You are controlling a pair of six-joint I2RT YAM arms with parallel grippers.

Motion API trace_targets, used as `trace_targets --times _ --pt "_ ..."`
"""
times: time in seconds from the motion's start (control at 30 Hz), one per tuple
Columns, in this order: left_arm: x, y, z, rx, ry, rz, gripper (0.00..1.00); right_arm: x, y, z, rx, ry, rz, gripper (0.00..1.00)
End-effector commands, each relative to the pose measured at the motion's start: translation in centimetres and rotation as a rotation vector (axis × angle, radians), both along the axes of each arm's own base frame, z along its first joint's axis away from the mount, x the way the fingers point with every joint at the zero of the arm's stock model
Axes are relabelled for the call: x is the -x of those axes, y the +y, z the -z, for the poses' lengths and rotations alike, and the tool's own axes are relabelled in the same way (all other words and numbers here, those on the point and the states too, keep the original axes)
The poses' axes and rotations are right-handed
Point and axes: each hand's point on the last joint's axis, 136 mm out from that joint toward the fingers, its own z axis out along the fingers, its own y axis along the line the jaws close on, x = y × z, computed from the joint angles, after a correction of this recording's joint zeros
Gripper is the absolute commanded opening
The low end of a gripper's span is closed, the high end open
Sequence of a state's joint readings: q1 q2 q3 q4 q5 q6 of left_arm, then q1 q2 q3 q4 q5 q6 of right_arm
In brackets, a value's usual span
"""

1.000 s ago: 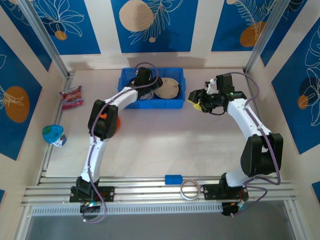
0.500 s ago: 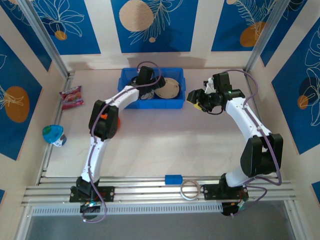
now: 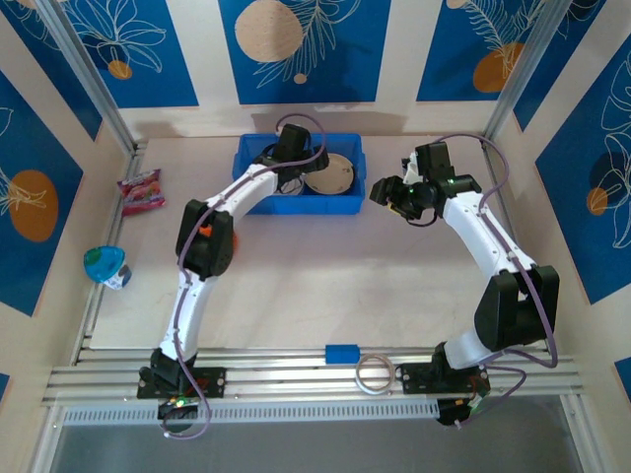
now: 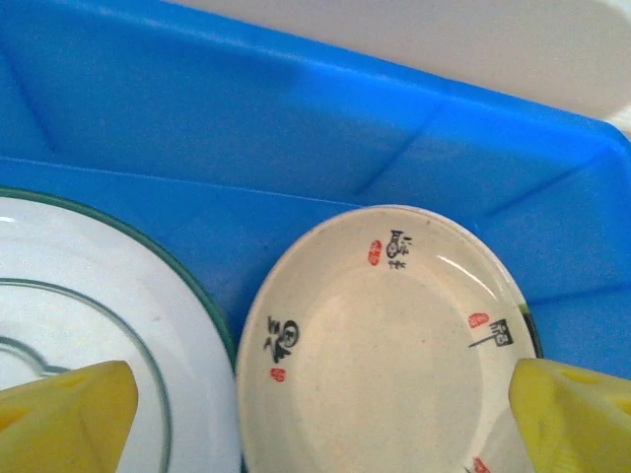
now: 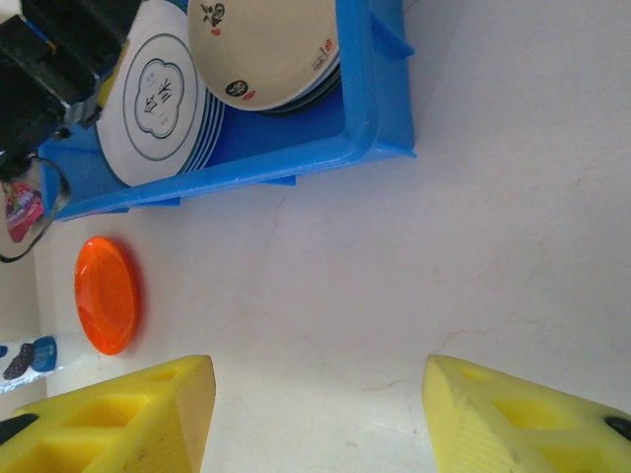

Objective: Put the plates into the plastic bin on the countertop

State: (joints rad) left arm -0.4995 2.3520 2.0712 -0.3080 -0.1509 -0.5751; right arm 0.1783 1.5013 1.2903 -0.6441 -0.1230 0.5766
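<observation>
Plates [image 4: 385,335] in bin [image 4: 296,118]; left hand [image 4: 315,429] opened.

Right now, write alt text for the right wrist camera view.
A blue plastic bin holds two stacks of plates, a cream plate beside a white green-rimmed plate. An orange plate lies outside on the countertop; the right gripper is open.

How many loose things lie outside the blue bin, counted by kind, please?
Orange plate: 1
Pink snack packet: 1
Teal-topped item: 1
Small blue block: 1
Tape ring: 1
Total: 5
</observation>
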Motion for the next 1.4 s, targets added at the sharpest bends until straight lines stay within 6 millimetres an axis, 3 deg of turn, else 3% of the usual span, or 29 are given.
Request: trace_targets --times 0.0,0.23,0.4,0.63,0.73,0.87,1.1,1.2,1.37 --pt "0.4 0.9 -6.3 -0.092 -0.123 -0.021 0.96 -0.3 -0.8 -2.4 0.071 -0.09 0.018 0.59" --pt "2.3 2.1 -11.9 -0.255 -0.24 -0.046 0.96 -1.1 -1.4 -4.4 0.198 -0.202 0.059 0.58" --pt "5.8 1.6 -15.2 -0.154 -0.288 0.042 0.96 -1.0 0.3 -6.1 0.191 -0.301 0.038 0.58" --pt "13.2 3.9 -16.1 -0.037 -0.248 0.122 0.96 -0.2 3.4 -6.9 0.117 -0.375 -0.018 0.58" --pt "14.8 5.5 -15.3 -0.073 -0.21 0.117 0.95 0.0 4.5 -6.2 0.082 -0.351 -0.062 0.57" --pt "12.9 4.7 -13.5 -0.047 -0.172 0.146 0.87 -0.2 5.0 -4.8 0.079 -0.296 -0.096 0.57" --pt "6.5 0.5 -7.8 0.027 -0.105 0.191 0.69 -1.4 4.8 -3.9 0.016 -0.247 -0.081 0.54" --pt "4.0 0.4 -5.5 0.095 -0.085 0.17 0.54 -1.8 4.8 -3.5 -0.011 -0.23 -0.076 0.51" --pt "0.7 1.2 -2.0 0.207 -0.043 0.134 0.5 -2.5 4.9 -2.9 -0.015 -0.201 -0.075 0.51"
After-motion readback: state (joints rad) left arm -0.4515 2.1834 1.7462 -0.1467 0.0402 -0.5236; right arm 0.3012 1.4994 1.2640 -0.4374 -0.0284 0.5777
